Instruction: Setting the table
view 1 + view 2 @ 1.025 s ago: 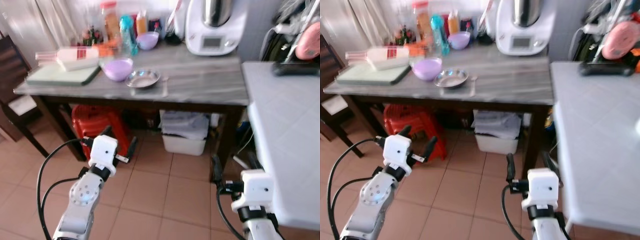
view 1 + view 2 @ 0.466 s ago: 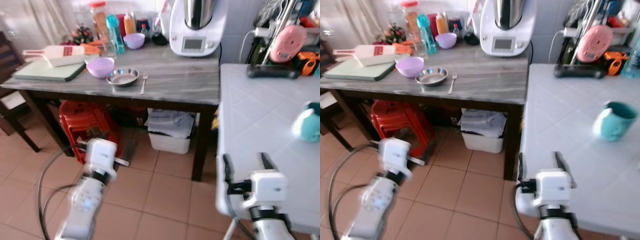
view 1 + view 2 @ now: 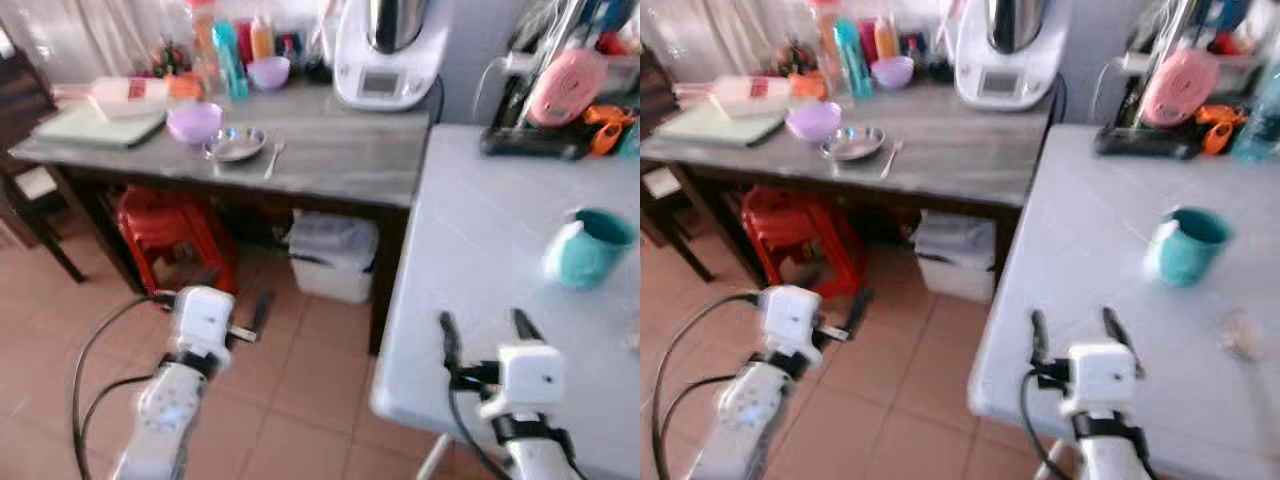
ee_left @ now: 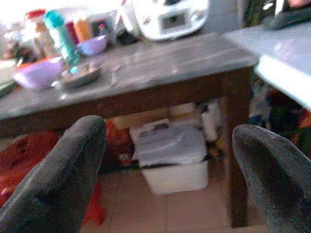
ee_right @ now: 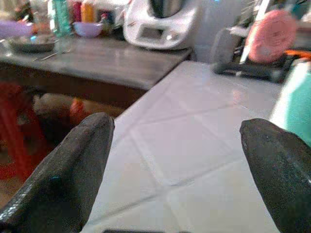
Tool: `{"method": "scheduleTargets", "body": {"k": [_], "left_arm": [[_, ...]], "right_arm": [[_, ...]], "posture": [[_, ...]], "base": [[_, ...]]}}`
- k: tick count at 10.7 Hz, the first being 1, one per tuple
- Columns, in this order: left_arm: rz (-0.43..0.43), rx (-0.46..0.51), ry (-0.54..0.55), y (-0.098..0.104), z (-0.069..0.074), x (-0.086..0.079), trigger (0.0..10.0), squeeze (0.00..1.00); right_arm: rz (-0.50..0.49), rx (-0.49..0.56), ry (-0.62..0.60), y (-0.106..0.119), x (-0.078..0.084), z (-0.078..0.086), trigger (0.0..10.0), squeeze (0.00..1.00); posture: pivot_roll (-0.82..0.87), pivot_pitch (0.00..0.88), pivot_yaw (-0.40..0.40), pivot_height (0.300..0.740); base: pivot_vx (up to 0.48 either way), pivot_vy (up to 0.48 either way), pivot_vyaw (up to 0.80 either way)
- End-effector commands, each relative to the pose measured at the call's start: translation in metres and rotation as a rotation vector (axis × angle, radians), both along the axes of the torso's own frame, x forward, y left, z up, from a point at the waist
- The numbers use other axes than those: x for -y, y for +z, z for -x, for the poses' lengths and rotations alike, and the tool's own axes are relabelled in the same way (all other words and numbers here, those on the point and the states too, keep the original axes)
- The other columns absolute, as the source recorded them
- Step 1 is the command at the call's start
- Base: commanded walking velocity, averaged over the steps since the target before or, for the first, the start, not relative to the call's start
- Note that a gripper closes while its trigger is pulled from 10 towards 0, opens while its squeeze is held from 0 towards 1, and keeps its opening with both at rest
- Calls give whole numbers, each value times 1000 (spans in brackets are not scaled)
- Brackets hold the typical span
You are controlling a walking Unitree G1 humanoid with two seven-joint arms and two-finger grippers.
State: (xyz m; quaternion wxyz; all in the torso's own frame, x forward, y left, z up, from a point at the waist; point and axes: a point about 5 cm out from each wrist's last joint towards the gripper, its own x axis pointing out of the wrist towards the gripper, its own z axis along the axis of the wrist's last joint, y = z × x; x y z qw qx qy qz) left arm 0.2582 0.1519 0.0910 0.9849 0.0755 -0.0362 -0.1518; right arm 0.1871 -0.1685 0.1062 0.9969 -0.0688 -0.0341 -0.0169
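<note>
so i've swung further right since half a second ago: the white tiled table [image 3: 470,260] now takes up more of my head view, and the grey side table [image 3: 330,160] with the dishes has slid off to the left, so i read this as me lining up on the white table where the setting belongs. that camera shift is mine, not the things moving.

taking the white table as my landmark: the grey side table butts against its far left edge, with the white kitchen machine [image 3: 385,50] at the near end, then the fork, the steel bowl [image 3: 235,144] and the purple bowl further left. on the white table itself stands the teal mug [image 3: 590,245], toward its right side.

my right gripper [image 3: 481,328] hangs over the table's near edge, fingers spread and empty, the mug well ahead and right of it. my left gripper [image 4: 165,160] hangs over the floor left of the table, fingers wide apart, the dishes well beyond it.
</note>
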Motion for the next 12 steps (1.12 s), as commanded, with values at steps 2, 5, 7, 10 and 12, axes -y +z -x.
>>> {"method": "scheduleTargets", "body": {"k": [2, 5, 7, 10, 12], "left_arm": [[-20, -9, 10, 2, -1, -10, 10000, 0], [-18, -20, -11, 1, 1, -7, 10000, 0], [-18, -27, -18, 0, 3, -7, 10000, 0], [-13, -52, -32, -4, 5, -6, 10000, 0], [-26, -79, -67, -8, 5, -3, 10000, 0]], "right_arm": [[-30, -12, 1, -3, -6, 3, 10000, 0], [-31, -20, -4, -5, -5, 6, 10000, 0], [-29, -22, -2, -4, -5, 8, 10000, 0], [-24, -41, 14, -4, -5, 9, 10000, 0], [-41, -61, 37, -3, -4, 4, 10000, 0]], "posture": [[6, 31, 100, 740], [2, 39, 105, 740], [-5, 47, 101, 740], [-20, 58, 93, 740], [-23, 63, 92, 740]], "base": [[0, -328, -509], [0, -333, -458], [0, -330, -484], [0, -91, 0], [0, 0, 0]]}}
